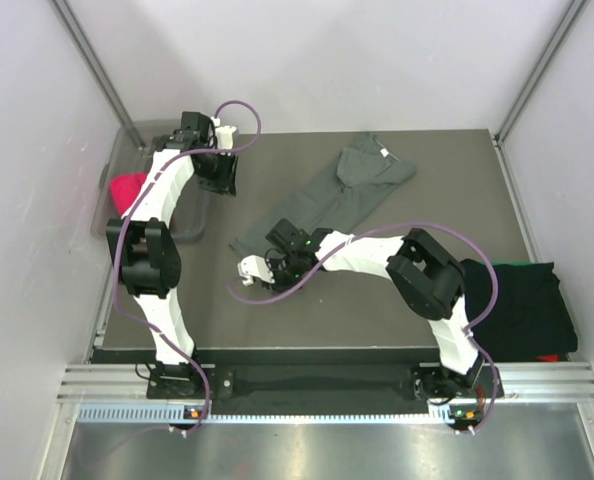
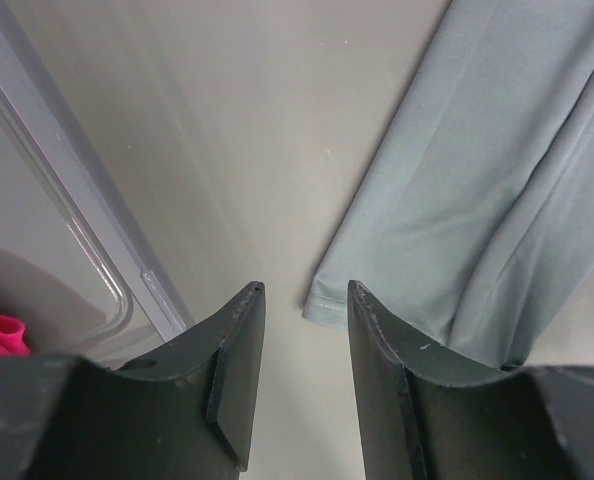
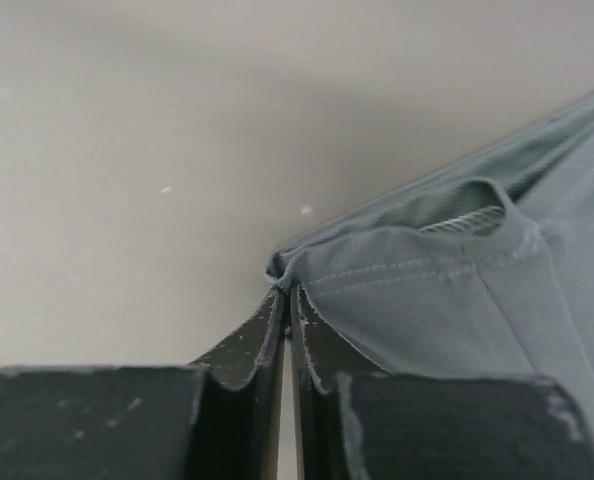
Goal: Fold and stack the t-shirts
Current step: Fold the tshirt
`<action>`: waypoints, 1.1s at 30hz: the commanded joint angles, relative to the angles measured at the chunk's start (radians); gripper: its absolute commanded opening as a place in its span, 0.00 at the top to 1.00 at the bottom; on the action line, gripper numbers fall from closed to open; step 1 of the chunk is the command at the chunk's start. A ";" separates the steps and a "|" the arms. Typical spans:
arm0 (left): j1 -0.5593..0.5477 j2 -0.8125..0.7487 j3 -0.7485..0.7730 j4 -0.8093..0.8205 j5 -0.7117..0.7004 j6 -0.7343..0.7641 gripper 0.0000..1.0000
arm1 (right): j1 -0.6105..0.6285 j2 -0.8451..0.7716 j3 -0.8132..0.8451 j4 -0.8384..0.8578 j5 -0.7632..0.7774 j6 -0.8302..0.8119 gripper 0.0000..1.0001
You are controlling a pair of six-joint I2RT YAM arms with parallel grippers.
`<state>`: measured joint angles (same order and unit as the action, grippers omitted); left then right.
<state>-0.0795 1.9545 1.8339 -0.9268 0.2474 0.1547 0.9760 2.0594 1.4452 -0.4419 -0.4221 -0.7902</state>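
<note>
Folds in the black stack [image 1: 512, 300] blur, count unclear; one grey shirt [image 1: 327, 195]. The right gripper [image 3: 285, 290] pinches its hem; the left gripper [image 2: 305, 290] stands open.

Setting: robot test cell in a lab. Grounds, as I list them: my left arm [image 1: 162, 215] and right arm [image 1: 422, 270] bolted side by side to an aluminium rail [image 1: 547, 378]; a dark worktop [image 1: 307, 325] boxed in by plain white panels [image 1: 327, 60]; bare metal corner posts [image 1: 92, 55]; purple cable [image 1: 239, 101] looped along my arms; a clear plastic bin [image 1: 114, 160] at the worktop's left edge.
</note>
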 commanded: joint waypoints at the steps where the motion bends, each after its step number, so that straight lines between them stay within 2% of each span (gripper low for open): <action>1: 0.007 -0.040 0.027 0.026 0.020 -0.004 0.57 | 0.030 -0.067 -0.044 -0.092 -0.046 -0.064 0.97; 10: 0.007 -0.058 0.004 0.028 0.042 -0.009 0.57 | 0.056 -0.248 -0.247 -0.130 -0.037 -0.076 0.99; 16: 0.006 -0.077 -0.044 0.025 0.159 0.003 0.57 | 0.078 -0.349 -0.331 -0.217 -0.027 -0.098 1.00; 18: 0.006 -0.091 -0.065 0.007 0.209 0.003 0.54 | 0.079 -0.395 -0.359 -0.233 -0.020 -0.101 0.99; 19: 0.004 -0.095 -0.076 -0.006 0.229 0.006 0.53 | 0.079 -0.415 -0.386 -0.225 -0.017 -0.084 0.94; 20: 0.004 -0.097 -0.081 -0.027 0.248 0.014 0.51 | 0.079 -0.459 -0.397 -0.213 -0.011 -0.060 0.77; 21: 0.004 -0.091 -0.081 -0.088 0.292 0.017 0.50 | 0.079 -0.481 -0.405 -0.180 0.000 -0.026 0.70; 22: 0.004 -0.085 -0.079 -0.134 0.317 0.025 0.49 | 0.079 -0.504 -0.404 -0.163 0.012 0.064 0.58; 23: 0.004 -0.077 -0.078 -0.174 0.341 0.046 0.49 | 0.076 -0.522 -0.396 -0.155 0.026 0.101 0.51; 25: 0.004 -0.049 -0.073 -0.292 0.371 0.063 0.50 | 0.067 -0.588 -0.393 -0.155 0.023 0.159 0.49; 27: 0.004 -0.014 -0.079 -0.363 0.389 0.100 0.50 | 0.056 -0.651 -0.408 -0.155 0.022 0.189 0.43; 28: 0.007 -0.002 -0.079 -0.410 0.391 0.111 0.51 | 0.058 -0.660 -0.428 -0.162 0.026 0.184 0.37; 29: 0.006 0.012 -0.078 -0.435 0.385 0.130 0.51 | 0.059 -0.677 -0.446 -0.162 0.052 0.171 0.24; 31: 0.006 0.041 -0.093 -0.449 0.400 0.144 0.51 | 0.064 -0.696 -0.526 -0.140 0.091 0.076 0.24; 33: 0.004 0.061 -0.134 -0.429 0.412 0.148 0.51 | 0.076 -0.709 -0.572 -0.071 0.166 0.037 0.28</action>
<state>-0.0784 1.9797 1.7432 -1.2610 0.5983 0.2512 1.0370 1.3533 0.9466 -0.5682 -0.3431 -0.6952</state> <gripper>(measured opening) 0.491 0.733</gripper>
